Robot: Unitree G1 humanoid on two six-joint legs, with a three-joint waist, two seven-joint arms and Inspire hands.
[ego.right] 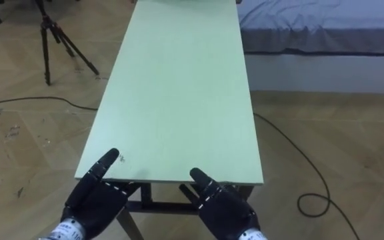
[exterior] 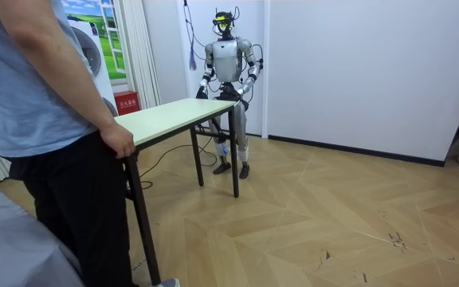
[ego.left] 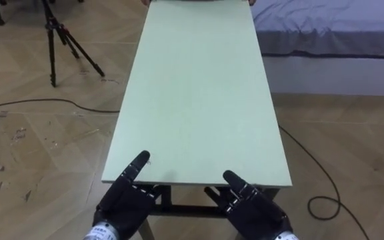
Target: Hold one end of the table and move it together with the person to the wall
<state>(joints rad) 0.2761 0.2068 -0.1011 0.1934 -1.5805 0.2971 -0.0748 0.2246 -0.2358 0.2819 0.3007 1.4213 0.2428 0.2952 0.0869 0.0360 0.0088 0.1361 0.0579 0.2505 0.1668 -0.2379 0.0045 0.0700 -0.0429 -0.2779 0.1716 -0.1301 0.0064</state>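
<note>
Long table [ego.left: 199, 100], pale green top on a dark frame, runs from 6 o'clock to 12 o'clock in the eye views. Robot stands at the 6 o'clock short end. Left hand [ego.left: 122, 203] is at the near edge toward the left corner, with its thumb raised above the board and its fingers below the edge, open and not yet clamping the table. Right hand [ego.left: 252, 207] is at the same edge toward the right corner, in the same open pose, thumb over and fingers under. The two hands are well apart, with the frame's crossbar between them. Tripod [ego.left: 60, 33] stands on the wood floor at 10 o'clock, clear of the table. Bed [ego.left: 332, 27] with grey cover is at 2 o'clock, near the table's far right corner. In the room view a person [exterior: 46, 96] stands at the opposite short end, facing the robot, and the person's hand [exterior: 119, 142] rests on that end's edge. White wall is behind the robot.
</note>
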